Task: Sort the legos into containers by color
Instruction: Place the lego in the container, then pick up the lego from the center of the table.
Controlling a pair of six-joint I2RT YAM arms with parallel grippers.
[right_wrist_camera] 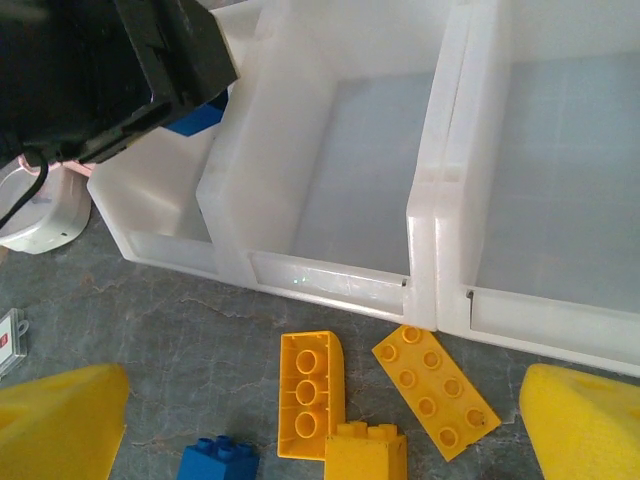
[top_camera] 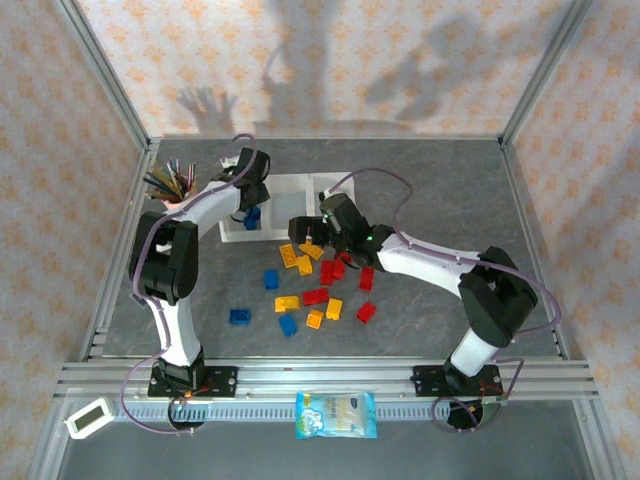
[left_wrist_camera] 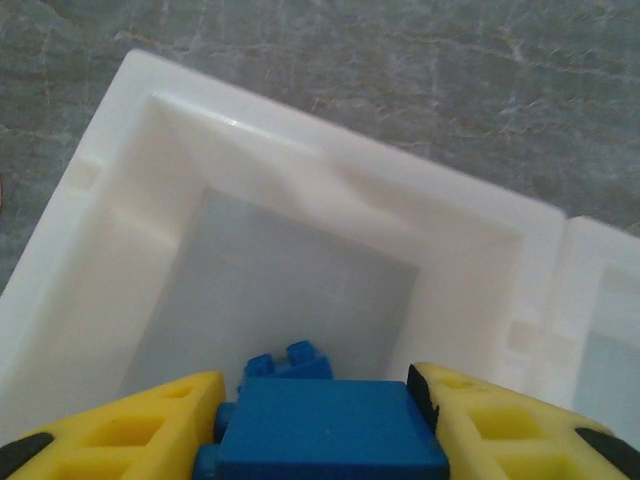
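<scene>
Hovering above the leftmost of the three joined bins (top_camera: 290,205), the left pincer (top_camera: 250,216) has a blue brick (left_wrist_camera: 330,430) between its yellow fingers (left_wrist_camera: 150,420). Both fingers lie against the brick's sides, so the jaws stand only as far apart as the brick is wide. The brick hangs over that bin's floor, near its front wall. Blue studs show just beyond it; I cannot tell whether they belong to it or to another brick.

The right pincer (top_camera: 303,232) is well above the tabletop (top_camera: 450,190), just in front of the middle bin, with its jaws spread wide and nothing held. Between its fingers, on the tabletop, lie three yellow bricks (right_wrist_camera: 310,395), one upright on its side, one flat and slanted and a third in front of them, close to the bin's front wall.

The other legos (top_camera: 315,296) lie loose in front of the bins, red, yellow and blue mixed. One blue lego (top_camera: 240,316) lies apart to the left.
</scene>
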